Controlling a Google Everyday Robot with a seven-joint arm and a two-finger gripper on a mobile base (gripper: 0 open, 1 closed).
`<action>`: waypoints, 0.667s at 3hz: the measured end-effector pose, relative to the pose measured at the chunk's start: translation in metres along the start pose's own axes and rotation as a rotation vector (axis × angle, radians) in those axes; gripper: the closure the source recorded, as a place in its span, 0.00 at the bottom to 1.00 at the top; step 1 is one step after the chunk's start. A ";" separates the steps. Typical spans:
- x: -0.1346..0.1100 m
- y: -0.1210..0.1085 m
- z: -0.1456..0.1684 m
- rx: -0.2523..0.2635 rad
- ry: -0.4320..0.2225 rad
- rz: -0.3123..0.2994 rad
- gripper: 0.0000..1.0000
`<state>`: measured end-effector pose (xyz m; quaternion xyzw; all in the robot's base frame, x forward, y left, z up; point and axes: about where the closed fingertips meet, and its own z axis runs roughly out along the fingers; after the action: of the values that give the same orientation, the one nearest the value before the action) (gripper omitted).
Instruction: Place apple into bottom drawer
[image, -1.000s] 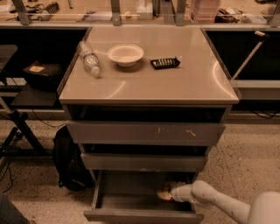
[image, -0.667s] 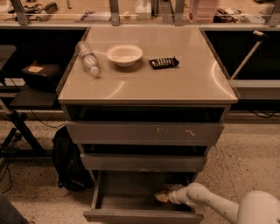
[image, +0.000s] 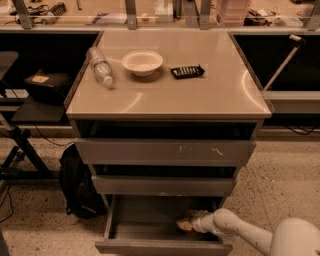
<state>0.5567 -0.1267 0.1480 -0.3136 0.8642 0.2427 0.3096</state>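
The bottom drawer (image: 150, 231) of the grey cabinet is pulled open, and its front panel is at the lower edge of the view. My gripper (image: 185, 223) reaches in from the lower right on a white arm. It is low inside the drawer, towards its right side. A small orange-red patch, the apple (image: 183, 226), shows right at the gripper's tip, close to the drawer floor. Most of the apple is hidden by the gripper.
The top drawer (image: 165, 151) and middle drawer (image: 162, 185) stand slightly open above. On the cabinet top lie a white bowl (image: 142, 62), a plastic bottle (image: 100, 66) on its side and a black wrapped snack bar. A black bag (image: 77, 187) leans at the cabinet's left.
The gripper has shifted slightly left inside the bottom drawer, with the orange patch still at its tip. A person's leg at the lower left has moved mostly out of view.
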 end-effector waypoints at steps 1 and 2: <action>0.000 0.000 0.000 0.000 0.000 0.000 0.58; 0.000 0.000 0.000 0.000 0.000 0.000 0.35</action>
<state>0.5567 -0.1266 0.1480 -0.3136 0.8642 0.2427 0.3096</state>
